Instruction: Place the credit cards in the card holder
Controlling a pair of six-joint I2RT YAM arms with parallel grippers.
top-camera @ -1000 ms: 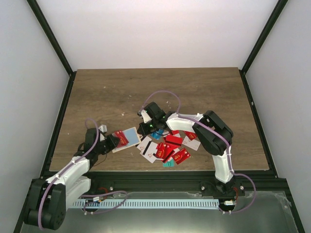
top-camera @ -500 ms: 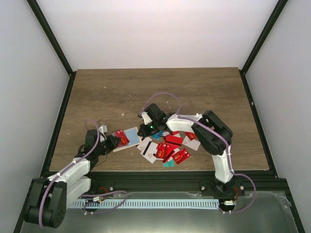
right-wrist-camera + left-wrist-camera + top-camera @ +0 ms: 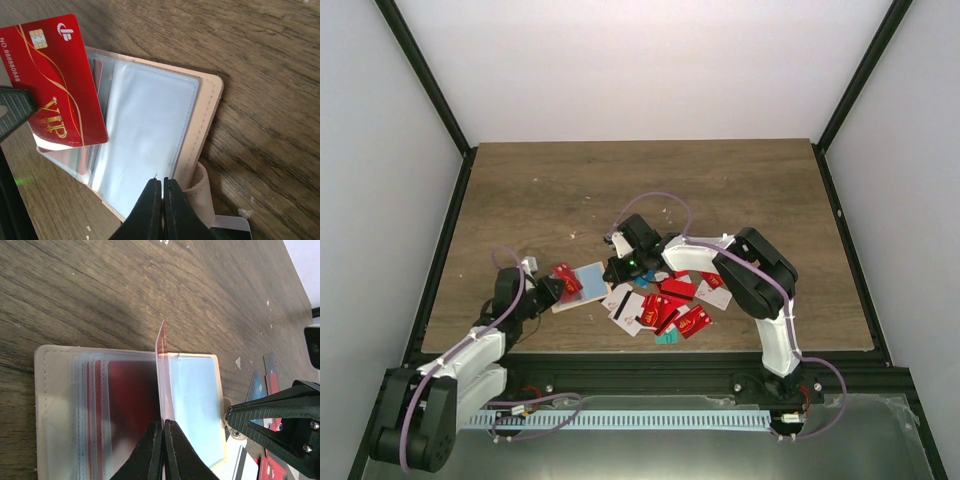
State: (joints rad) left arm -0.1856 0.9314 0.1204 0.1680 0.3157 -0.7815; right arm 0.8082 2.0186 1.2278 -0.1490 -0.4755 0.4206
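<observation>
The beige card holder lies open on the table, its clear sleeves showing. My left gripper is shut on a red VIP credit card. It holds the card on edge over the holder's middle fold. My right gripper is shut, its tips on the clear sleeve by the holder's snap tab. I cannot tell whether it pinches the sleeve. The other credit cards, red, white and teal, lie heaped to the holder's right.
The right arm reaches over the heap of cards. Black frame rails border the wooden table on the left, right and near sides. The holder lies close to the front left part of the table.
The left gripper and its red card have shifted slightly left and tilted over the holder. The right gripper has stayed at the holder's right edge.
</observation>
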